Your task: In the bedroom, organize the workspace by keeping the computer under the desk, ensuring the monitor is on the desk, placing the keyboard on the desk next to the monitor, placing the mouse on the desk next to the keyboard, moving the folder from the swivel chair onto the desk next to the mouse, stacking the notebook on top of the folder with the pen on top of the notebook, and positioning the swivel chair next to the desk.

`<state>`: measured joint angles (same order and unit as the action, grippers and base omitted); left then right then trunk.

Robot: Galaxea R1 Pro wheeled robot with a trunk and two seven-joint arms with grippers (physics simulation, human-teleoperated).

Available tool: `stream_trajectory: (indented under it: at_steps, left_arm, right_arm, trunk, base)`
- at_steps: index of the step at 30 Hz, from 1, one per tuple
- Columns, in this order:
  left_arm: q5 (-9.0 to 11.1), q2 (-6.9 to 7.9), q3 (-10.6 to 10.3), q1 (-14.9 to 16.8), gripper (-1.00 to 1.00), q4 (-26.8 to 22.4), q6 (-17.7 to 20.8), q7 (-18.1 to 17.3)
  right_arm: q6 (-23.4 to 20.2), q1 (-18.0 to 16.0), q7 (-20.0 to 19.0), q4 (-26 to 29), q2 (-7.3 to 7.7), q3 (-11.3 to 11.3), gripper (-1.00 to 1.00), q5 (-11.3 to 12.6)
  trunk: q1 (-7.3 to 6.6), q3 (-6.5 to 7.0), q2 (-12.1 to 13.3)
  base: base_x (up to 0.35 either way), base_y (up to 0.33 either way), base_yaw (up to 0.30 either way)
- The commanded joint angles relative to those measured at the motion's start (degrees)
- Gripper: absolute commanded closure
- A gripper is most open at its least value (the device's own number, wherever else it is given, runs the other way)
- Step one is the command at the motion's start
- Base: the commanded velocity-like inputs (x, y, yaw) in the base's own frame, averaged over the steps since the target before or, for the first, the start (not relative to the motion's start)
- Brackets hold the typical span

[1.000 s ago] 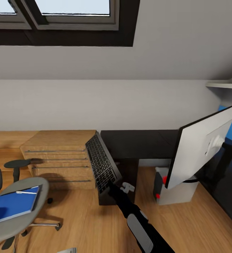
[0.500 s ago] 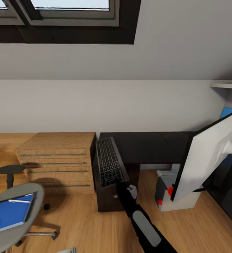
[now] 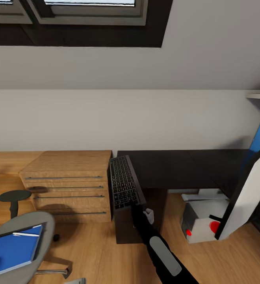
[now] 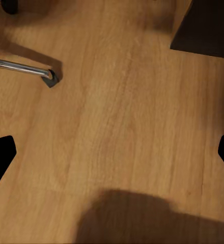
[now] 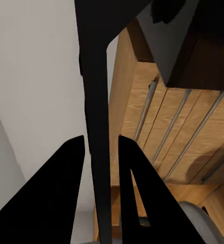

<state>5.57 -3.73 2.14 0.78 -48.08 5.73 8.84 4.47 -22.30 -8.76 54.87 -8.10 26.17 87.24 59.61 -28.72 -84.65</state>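
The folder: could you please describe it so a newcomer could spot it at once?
Start at the grey swivel chair in the head view's lower left corner. The folder lies flat on its seat. It is bright blue, with a thin whitish pen resting on it.

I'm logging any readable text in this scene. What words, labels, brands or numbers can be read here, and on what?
None can be read.
keyboard: pale marks on the keys, too small to read.
computer: red round spots on its front, no lettering legible.
folder on the swivel chair: plain blue cover, no title visible.
monitor: white back, no brand visible.
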Motion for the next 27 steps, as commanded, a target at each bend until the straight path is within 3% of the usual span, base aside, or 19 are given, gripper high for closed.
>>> stream_trajectory:
  at_steps: [1,10,17,22,27]
  left_arm:
    - [0.58,-0.02,-0.01,0.02,-1.00,-0.08,0.25,0.14]
    - [0.58,-0.16,-0.19,0.02,-1.00,-0.08,0.33,0.14]
    - [0.58,-0.26,-0.36,0.02,-1.00,-0.20,0.29,0.12]
    - [0.58,-0.30,-0.52,0.02,-1.00,-0.25,0.31,0.12]
    - [0.58,-0.31,-1.39,0.02,-1.00,-0.25,0.32,0.12]
  right_arm:
    - [0.39,-0.06,-0.29,-0.03,0.03,0.18,1.00,0.56]
    - [0.49,-0.05,-0.31,-0.03,0.85,0.07,1.00,0.39]
    - [0.55,-0.04,-0.21,-0.03,1.12,-0.42,1.00,0.43]
    - [0.41,-0.04,-0.12,0.19,1.09,-4.06,1.00,0.60]
    - [0.29,-0.04,-0.13,3.79,1.07,-5.58,1.00,0.61]
  trunk:
    - [0.00,-0.06,-0.03]
    - [0.00,-0.06,-0.03]
    - [0.00,-0.25,-0.03]
    - [0.00,-0.50,-0.03]
    - [0.00,-0.57,-0.03]
  base:
    - [0.007,0.324,0.000]
    - [0.002,0.098,-0.007]
    - [0.000,0.007,-0.146]
    - [0.000,0.001,-0.164]
    - [0.000,0.000,-0.043]
